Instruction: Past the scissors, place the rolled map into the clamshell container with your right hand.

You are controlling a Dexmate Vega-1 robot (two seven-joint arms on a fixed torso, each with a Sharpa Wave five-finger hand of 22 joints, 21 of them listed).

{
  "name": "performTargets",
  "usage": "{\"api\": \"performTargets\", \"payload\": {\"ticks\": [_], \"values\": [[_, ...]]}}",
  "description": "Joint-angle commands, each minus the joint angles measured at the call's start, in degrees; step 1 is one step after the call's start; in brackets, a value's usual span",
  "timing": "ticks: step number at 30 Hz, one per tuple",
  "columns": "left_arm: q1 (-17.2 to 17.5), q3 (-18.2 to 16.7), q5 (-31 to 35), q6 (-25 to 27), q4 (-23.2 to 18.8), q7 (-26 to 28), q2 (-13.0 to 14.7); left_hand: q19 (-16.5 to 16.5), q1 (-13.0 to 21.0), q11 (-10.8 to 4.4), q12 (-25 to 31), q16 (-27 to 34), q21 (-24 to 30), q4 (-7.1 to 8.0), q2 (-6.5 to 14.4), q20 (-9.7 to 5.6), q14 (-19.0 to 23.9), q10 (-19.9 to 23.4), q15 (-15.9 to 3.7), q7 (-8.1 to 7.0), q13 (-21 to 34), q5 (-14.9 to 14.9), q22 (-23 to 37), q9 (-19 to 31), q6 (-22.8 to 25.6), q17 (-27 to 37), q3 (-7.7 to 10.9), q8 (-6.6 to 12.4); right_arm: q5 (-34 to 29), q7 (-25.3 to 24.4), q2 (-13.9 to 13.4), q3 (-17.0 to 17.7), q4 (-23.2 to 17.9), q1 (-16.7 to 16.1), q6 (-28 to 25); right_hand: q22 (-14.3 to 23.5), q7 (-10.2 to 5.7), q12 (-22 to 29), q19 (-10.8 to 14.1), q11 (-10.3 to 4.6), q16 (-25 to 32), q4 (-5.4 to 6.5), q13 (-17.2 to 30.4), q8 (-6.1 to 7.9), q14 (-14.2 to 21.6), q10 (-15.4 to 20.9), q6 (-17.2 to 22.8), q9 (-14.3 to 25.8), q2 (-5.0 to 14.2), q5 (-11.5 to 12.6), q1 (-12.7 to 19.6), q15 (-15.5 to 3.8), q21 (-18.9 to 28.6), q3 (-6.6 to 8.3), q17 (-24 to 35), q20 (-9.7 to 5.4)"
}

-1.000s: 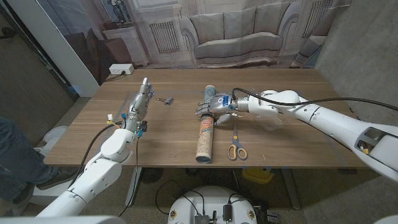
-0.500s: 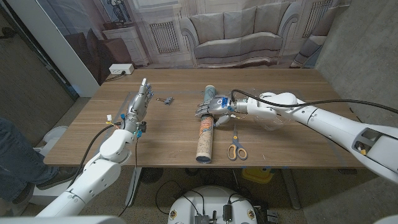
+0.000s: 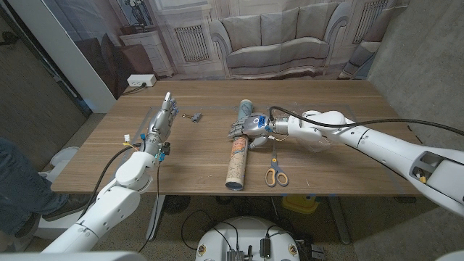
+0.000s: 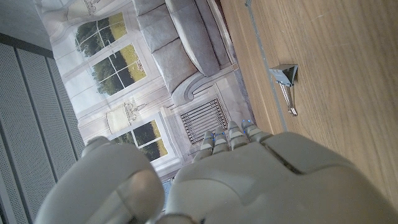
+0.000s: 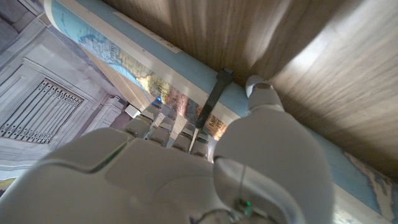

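Right hand [image 3: 245,127] & map [image 3: 238,148] are seen shifted slightly left vs 1 s ago. Fingers are wrapped over the map, one long paper tube w/ dark band, lying on wood table [image 3: 326,101]. One pair of yellow-handled scissors [image 3: 274,172] lies just beside.

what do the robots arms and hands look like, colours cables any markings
Both arms are glossy white with rounded shells. The left hand is pale grey with small blue and red fittings at the wrist. The right hand is grey with a blue patch. A black cable runs along each arm. No markings are legible.
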Motion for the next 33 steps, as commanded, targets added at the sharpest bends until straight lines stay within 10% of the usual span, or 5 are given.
{"api": "performTargets", "payload": {"ticks": [1,33], "values": [[0.25,0.03,-0.09,0.28,-0.28,0.01,0.29,-0.35,0.07,-0.09,-0.22,0.32,0.02,0.10,0.36,-0.18,-0.27,-0.13,-0.08,0.02,0.31,0.29,0.26,0.15,0.19,0.20,-0.52,-0.14,0.91,-0.78,0.65,-0.53,1.54,-0.35,-0.19,0.29,0.01,0.52,1.70,0.01,0.52,-0.34,0.19,0.24,1.93,1.73,1.07,0.15,0.27,0.33,1.11,-7.39,0.63,0.48,0.12,-8.84],[1.60,-0.08,0.23,0.38,-1.61,1.15,0.00,-0.52,0.17,-0.17,-0.22,0.31,0.00,0.08,0.56,0.03,-0.34,-0.18,-0.13,-0.03,0.31,0.28,0.28,0.15,0.18,0.20,-0.91,-0.15,2.99,-3.96,2.22,-2.37,6.32,1.14,2.69,1.05,-1.87,2.20,12.65,-2.00,0.99,-1.84,0.19,0.35,15.43,13.33,11.23,0.03,7.62,-4.94,12.52,-10.80,3.33,2.58,0.49,-10.02]]}}
